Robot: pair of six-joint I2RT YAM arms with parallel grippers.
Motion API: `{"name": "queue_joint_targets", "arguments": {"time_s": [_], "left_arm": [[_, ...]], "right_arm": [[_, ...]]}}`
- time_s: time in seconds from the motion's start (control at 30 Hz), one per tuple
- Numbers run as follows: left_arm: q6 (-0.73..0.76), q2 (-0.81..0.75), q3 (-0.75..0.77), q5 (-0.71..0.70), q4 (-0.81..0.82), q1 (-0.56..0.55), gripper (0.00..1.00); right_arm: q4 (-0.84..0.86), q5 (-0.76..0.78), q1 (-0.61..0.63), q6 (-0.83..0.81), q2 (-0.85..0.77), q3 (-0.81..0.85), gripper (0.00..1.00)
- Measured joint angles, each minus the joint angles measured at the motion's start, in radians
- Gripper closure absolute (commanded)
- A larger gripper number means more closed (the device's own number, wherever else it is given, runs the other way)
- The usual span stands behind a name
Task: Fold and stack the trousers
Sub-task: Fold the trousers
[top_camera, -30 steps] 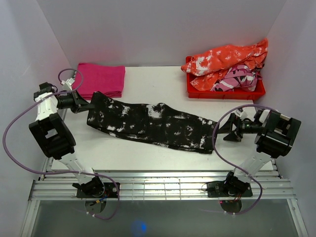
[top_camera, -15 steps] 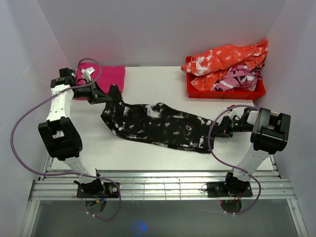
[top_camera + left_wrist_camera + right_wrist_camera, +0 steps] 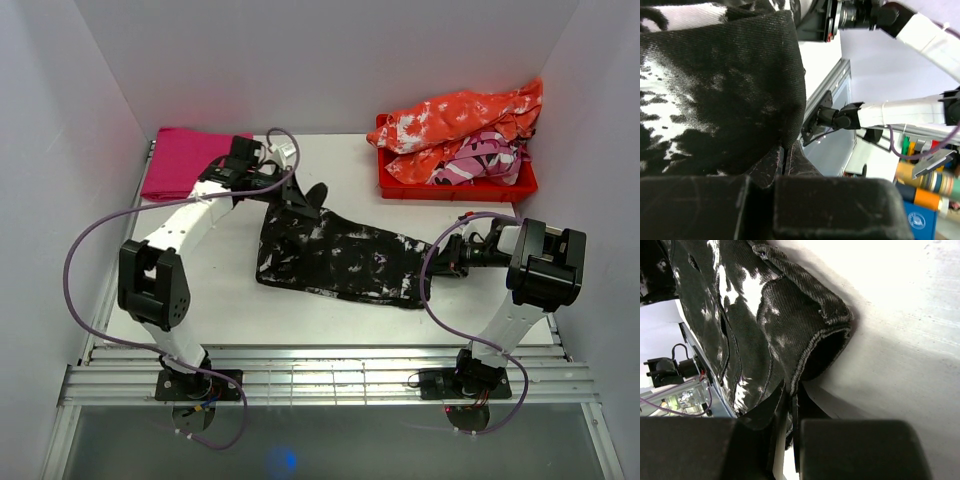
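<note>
The trousers (image 3: 345, 257), black with white splotches, lie across the middle of the table, their left end lifted and bunched toward the centre. My left gripper (image 3: 303, 201) is shut on that lifted end, and in the left wrist view the black cloth (image 3: 720, 95) hangs from the pinched jaws (image 3: 785, 160). At the garment's right end my right gripper (image 3: 437, 257) is shut on the hem (image 3: 815, 350), which runs down between its fingers (image 3: 791, 405) just above the white tabletop.
A folded magenta cloth (image 3: 185, 160) lies at the back left. A red tray (image 3: 455, 185) at the back right holds an orange-and-white garment (image 3: 460, 115) and a pink patterned one (image 3: 485, 155). A metal rail (image 3: 320, 375) runs along the near edge.
The left arm has swung right, carrying the trousers' left end toward the centre. The right gripper moved in on the right hem and went from open to shut.
</note>
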Motion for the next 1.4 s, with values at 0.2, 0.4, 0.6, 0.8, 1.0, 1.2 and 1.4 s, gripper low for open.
{"name": "queue_joint_targets", "arguments": {"time_s": [0.2,0.4,0.6,0.8,1.0,1.2,1.4], "left_arm": [[-0.109,0.136,0.077,-0.071,0.09,-0.183,1.0],[-0.192,0.267,0.146,-0.116,0.145,-0.294,1.0],[-0.246,0.384,0.245,-0.151,0.164,-0.37,1.0],[-0.299,0.464,0.348,-0.239,0.156,-0.457,1.0],[-0.34,0.513,0.406,-0.299,0.149,-0.525,1.0],[-0.373,0.575,0.445,-0.331,0.148,-0.562,1.0],[-0.407,0.612,0.476,-0.357,0.141,-0.596,1.0]], "right_arm": [[0.026,-0.013,0.011,0.005,-0.002,-0.012,0.92],[0.046,-0.016,0.029,0.013,-0.007,-0.018,0.92],[0.076,-0.019,0.03,0.029,-0.018,-0.036,0.92],[0.101,-0.024,0.03,0.049,-0.023,-0.05,0.92],[0.116,-0.024,0.03,0.061,-0.029,-0.06,0.92],[0.135,-0.023,0.032,0.074,-0.038,-0.071,0.92],[0.148,-0.023,0.035,0.082,-0.042,-0.077,0.92]]}}
